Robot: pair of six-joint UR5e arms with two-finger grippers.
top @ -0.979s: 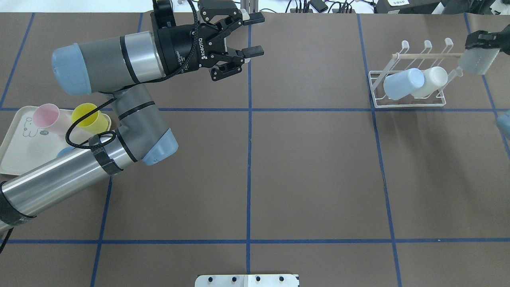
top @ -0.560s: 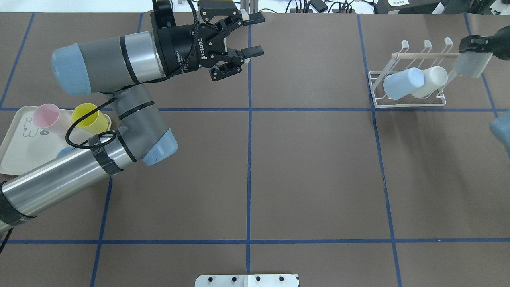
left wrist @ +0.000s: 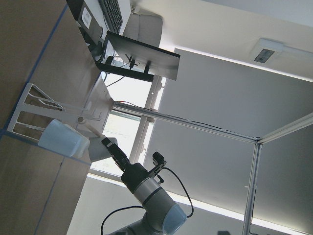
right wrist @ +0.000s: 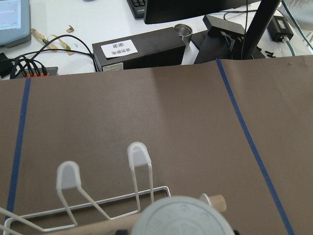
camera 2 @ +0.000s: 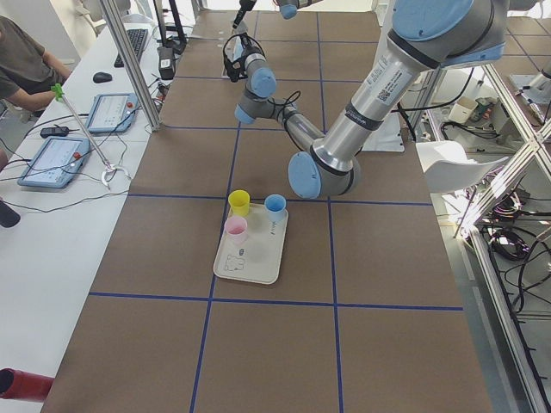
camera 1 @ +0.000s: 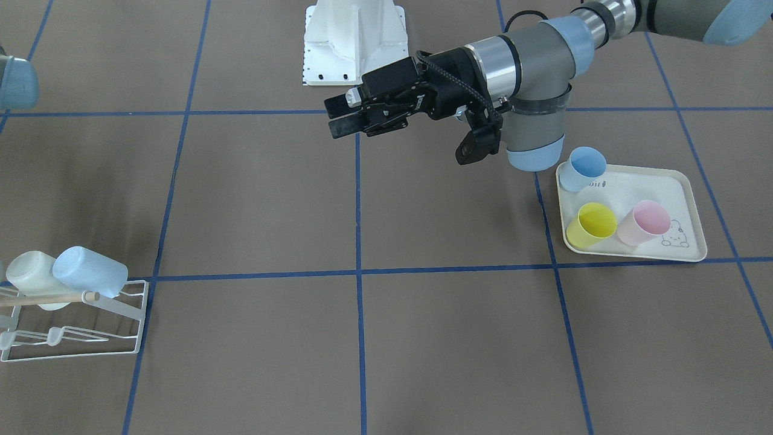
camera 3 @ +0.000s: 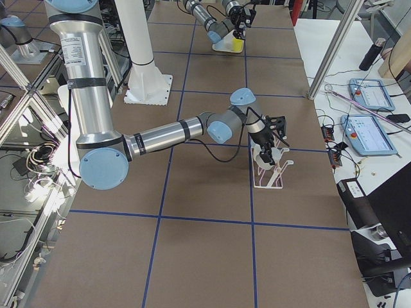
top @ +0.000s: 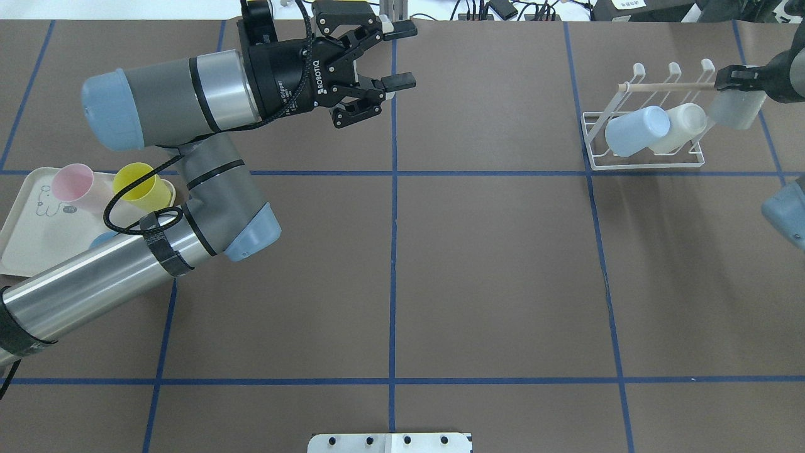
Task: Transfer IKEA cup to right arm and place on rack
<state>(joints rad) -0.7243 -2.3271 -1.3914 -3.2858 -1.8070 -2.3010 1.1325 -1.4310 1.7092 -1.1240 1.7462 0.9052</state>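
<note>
The right pincer clamps the pale cup at the rack, apparently tilted to slip onto the end prong. The left pincer hovers spread and empty.

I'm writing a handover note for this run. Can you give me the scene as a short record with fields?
left gripper: open, empty, over the table's far middle
right gripper: shut on held cup
held cup: pale, translucent, at the right end of the rack, by the wooden rod
rack: carries racked blue cup and racked white cup, both tilted
tray: holds pink cup, yellow cup, blue tray cup
</note>
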